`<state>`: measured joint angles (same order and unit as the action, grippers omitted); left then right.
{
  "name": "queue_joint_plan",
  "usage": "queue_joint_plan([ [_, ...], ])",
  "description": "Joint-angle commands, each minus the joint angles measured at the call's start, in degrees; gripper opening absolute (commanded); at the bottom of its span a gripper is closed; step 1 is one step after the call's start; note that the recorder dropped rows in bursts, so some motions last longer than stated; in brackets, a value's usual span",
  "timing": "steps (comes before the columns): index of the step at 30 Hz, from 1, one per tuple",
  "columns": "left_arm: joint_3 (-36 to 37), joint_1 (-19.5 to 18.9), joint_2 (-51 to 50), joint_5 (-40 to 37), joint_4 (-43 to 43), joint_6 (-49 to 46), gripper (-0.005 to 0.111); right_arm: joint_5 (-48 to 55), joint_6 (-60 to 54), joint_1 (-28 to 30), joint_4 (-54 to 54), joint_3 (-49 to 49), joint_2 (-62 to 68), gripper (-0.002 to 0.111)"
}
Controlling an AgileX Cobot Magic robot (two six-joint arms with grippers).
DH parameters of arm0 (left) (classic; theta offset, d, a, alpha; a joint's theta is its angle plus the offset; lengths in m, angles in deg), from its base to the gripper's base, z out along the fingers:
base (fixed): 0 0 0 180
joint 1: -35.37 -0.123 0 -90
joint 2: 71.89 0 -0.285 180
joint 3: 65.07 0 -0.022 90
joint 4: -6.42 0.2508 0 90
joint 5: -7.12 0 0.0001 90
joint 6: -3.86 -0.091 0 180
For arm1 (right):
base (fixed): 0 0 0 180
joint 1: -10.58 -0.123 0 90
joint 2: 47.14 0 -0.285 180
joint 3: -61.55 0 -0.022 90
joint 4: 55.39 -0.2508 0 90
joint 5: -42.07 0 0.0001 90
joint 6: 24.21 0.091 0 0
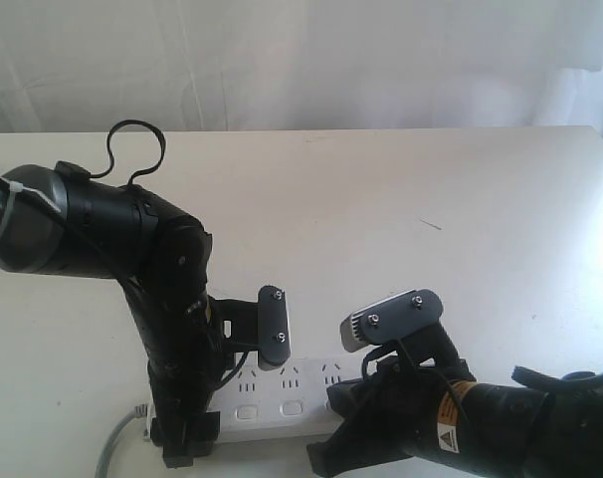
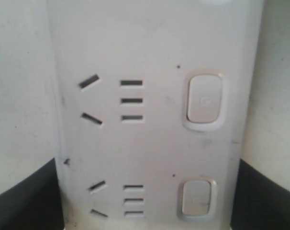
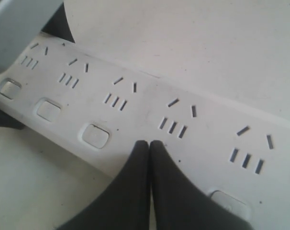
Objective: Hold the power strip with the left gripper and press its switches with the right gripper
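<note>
The white power strip (image 1: 301, 390) lies along the near edge of the table. My left gripper (image 1: 228, 406) comes down over its left end, one finger on each long side, shut on the power strip. The left wrist view has the power strip (image 2: 150, 143) filling the space between the black fingers (image 2: 25, 203), with two switches (image 2: 204, 101) showing. My right gripper (image 3: 149, 143) is shut, its tips over the power strip (image 3: 150, 108) just past the third of the switches (image 3: 94, 135). The fingers hide the fourth one. I cannot tell whether the tips touch. The right gripper (image 1: 353, 337) hangs over the strip's right part.
A grey cord (image 1: 115, 445) leaves the strip's left end toward the near edge. The white table (image 1: 401, 199) stretches back to a white curtain. My left arm's cable loop (image 1: 134, 149) stands up at the far left.
</note>
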<state>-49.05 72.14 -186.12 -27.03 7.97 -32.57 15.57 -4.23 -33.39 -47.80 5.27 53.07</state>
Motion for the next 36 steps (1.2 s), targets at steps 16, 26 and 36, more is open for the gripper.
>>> queue_joint_plan([
  [16,1.9,-0.1,-2.8,-1.5,-1.0,1.0,0.0,4.2,-0.3,0.0,-0.1,-0.3,0.9,0.0],
  [26,1.9,-0.1,-2.8,-1.5,-1.0,1.0,0.0,4.2,-0.3,0.0,-0.1,-0.3,3.8,0.0],
  [36,1.9,-0.1,-2.8,-1.5,-1.0,0.6,0.0,7.3,-0.3,0.0,0.1,-0.3,3.7,0.0],
])
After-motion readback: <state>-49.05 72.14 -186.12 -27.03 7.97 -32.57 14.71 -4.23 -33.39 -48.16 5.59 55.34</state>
